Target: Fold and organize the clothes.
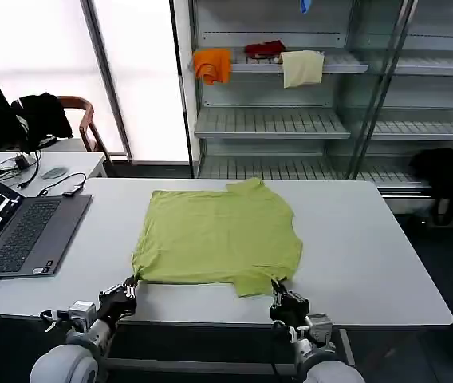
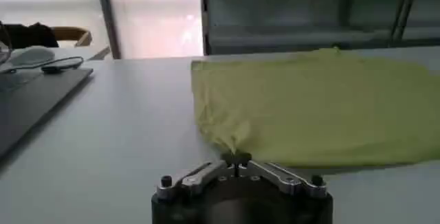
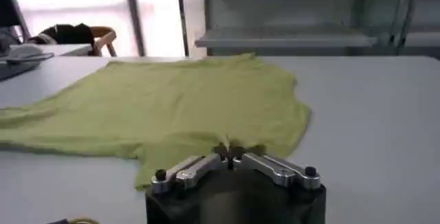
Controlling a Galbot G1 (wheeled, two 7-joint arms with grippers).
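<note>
Both claws point(image 1: 133, 282) point(image 1: 277, 285) pinch T-shirt's point(image 1: 218, 235) near edge.

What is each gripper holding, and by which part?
Both pinch the T-shirt at its near edge: left gripper its near-left corner, right gripper its near-right part.

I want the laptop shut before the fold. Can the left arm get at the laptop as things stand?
Probably not yet: the left pincer is shut on the T-shirt at its near corner. The table between it and the laptop looks free.

Thin matt cloth T-shirt point(image 1: 217, 234) on a smooth matt table point(image 1: 370, 263).
</note>
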